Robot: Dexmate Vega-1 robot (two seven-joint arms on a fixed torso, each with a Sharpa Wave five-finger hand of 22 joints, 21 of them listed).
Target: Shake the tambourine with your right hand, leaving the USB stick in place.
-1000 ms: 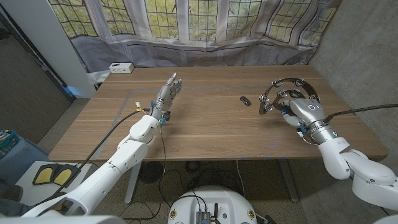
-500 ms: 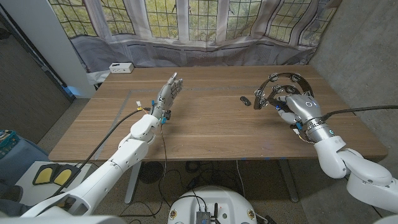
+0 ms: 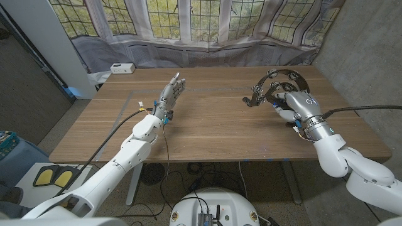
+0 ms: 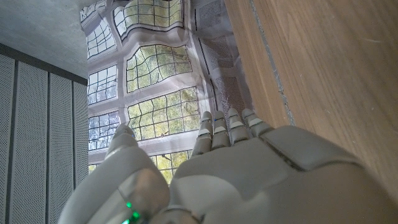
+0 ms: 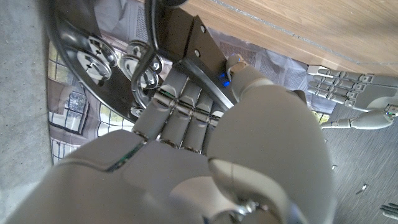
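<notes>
Over the right far part of the brown wooden table (image 3: 207,119), the black half-moon tambourine with silver jingles (image 3: 274,82) is gripped by the robot's right hand (image 3: 295,105), whose fingers (image 5: 180,115) curl around its frame, tilted above the tabletop. Beside its left end the small black USB stick (image 3: 247,100) lies on the wood. Well apart, the left hand (image 3: 171,92) hovers edge-down above the table, fingers straight and together, holding nothing, with a small white box (image 3: 122,68) at the table's far left corner.

We note a black tambourine (image 3: 274,86) with silver jingles, a light grey right hand (image 3: 294,104), a light grey left hand (image 3: 171,91), a brown wood-grain table (image 3: 213,125), and a white box (image 3: 121,68).
</notes>
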